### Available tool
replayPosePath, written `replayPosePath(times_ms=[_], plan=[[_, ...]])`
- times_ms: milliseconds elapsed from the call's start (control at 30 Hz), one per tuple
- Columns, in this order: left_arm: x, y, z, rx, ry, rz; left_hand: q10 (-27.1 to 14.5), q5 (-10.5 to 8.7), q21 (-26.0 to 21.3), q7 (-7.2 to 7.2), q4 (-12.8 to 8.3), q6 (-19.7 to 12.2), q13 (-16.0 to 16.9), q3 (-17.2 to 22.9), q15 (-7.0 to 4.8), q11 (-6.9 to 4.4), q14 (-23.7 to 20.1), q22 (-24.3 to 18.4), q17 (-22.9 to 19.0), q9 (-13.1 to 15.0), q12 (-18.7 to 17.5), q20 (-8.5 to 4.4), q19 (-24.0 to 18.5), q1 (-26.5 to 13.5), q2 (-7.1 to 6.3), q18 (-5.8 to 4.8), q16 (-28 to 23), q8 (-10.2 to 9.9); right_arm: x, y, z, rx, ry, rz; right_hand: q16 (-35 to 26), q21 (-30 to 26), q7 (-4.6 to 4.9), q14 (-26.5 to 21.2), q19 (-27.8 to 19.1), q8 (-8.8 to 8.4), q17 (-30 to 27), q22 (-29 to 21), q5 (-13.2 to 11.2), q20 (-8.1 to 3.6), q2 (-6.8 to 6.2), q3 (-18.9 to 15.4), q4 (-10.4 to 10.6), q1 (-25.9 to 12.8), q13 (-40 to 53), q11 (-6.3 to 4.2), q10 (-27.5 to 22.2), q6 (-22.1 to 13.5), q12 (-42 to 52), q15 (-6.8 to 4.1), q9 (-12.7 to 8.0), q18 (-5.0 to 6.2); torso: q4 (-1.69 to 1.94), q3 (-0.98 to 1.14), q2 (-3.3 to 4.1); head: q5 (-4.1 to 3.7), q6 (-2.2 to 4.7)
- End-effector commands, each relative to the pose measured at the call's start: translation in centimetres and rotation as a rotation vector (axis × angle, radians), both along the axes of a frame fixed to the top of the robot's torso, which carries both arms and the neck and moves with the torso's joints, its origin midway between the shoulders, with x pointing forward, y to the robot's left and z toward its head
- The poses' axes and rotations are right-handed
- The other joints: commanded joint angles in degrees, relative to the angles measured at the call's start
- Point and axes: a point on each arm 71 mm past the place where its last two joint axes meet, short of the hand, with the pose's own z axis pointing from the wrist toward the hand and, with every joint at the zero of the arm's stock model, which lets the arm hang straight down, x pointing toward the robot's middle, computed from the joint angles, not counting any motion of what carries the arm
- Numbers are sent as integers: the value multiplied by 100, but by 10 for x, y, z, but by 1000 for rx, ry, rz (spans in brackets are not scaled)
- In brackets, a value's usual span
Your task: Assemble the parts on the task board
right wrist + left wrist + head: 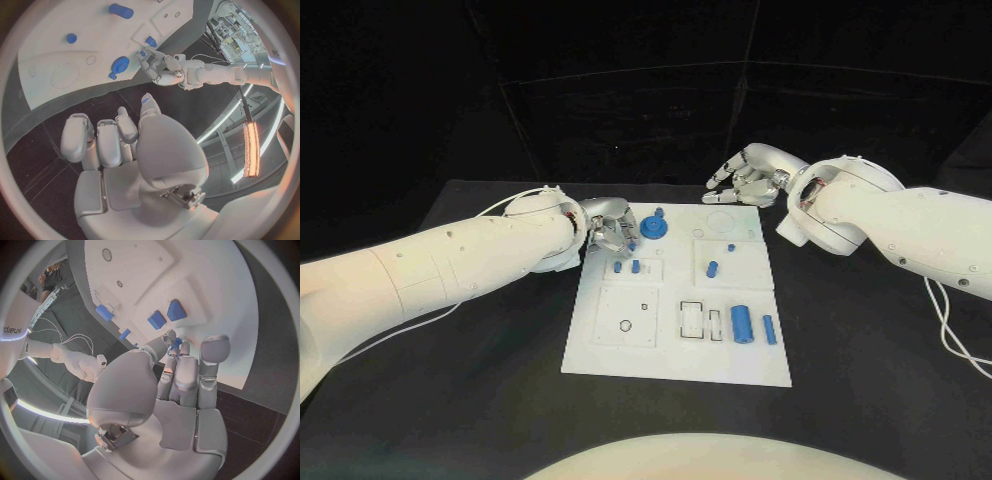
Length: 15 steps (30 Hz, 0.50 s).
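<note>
Risk is sitting at my left hand (606, 228): it is pinching a small blue part (177, 343) over the task board's (733, 362) far-left corner, beside the blue gear (658, 230), and a slack pinch could be dropping or tilting it. My right hand (750, 175) is hanging released beyond the board. I am working on a black tabletop (877, 400) in a dark room.
</note>
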Motion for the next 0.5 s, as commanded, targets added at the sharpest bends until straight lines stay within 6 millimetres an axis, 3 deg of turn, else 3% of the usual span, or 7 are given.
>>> replayPosePath(times_ms=[33, 500], plan=[[0, 2, 1, 1, -6, 3, -33, 35, -12, -18, -31, 11, 10, -2, 48, -10, 3, -1, -10, 8, -13, 33, -24, 0, -25, -100, -12, 6, 0, 0, 1, 3, -4, 8, -32, -20, -6, 171, -38, 38, -6, -6, 30, -14, 35, -42, -7, 7, -6, 3, -51, -38, -30, -34, -7, 63, 3, 1, 2, 0, -1], [1, 6, 2, -3, -18, 16, -247, 34, -54, 0, -65, -104, -2, -6, 68, 20, -7, -49, -57, -10, -64, 55, -49, 20, -25, -87, -9, -67, 1, 0, 1, 3, -6, 5, -43, -30, -5, 168, -47, 39, -19, -20, 30, -15, 36, -53, -4, 5, -16, 3, -59, -41, -39, -34, -7, 66, -5, 4, -4, 8, 6]])
